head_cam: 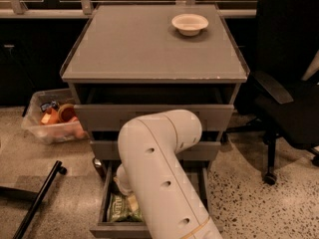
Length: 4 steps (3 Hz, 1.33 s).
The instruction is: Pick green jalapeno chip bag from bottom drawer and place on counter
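Observation:
The green jalapeno chip bag (121, 209) lies flat in the open bottom drawer (103, 201), at its left front; only its left part shows. My white arm (159, 178) reaches down from the front and covers most of the drawer. The gripper (127, 197) is low inside the drawer, right over or on the bag's upper right edge, and mostly hidden by the arm. The grey counter (139, 44) is above, with a cream bowl (190, 23) at its back right.
Two grey drawers (99, 116) above the bottom one stand slightly open. A clear plastic bin (50, 121) with orange items sits on the floor to the left. A black office chair (289, 98) stands to the right. A black bar (37, 203) lies on the floor at the left.

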### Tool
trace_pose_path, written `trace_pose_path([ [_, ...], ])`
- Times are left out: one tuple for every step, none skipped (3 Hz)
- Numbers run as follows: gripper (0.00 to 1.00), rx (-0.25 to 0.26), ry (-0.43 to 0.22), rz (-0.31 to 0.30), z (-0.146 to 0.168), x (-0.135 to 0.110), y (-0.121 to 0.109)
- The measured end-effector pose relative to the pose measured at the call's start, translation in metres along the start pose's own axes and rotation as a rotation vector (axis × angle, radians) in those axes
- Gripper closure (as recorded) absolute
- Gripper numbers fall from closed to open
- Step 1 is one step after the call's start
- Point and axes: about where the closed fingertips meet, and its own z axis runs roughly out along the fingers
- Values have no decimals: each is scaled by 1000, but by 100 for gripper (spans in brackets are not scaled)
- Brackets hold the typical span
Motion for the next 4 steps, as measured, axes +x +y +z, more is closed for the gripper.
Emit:
trace_pose_path([
  [0, -10, -42, -5, 11, 3, 6],
  [0, 5, -135, 12, 28, 11, 16],
  [0, 48, -176, 26, 38, 20, 24],
  [0, 106, -182, 63, 45, 24, 24],
])
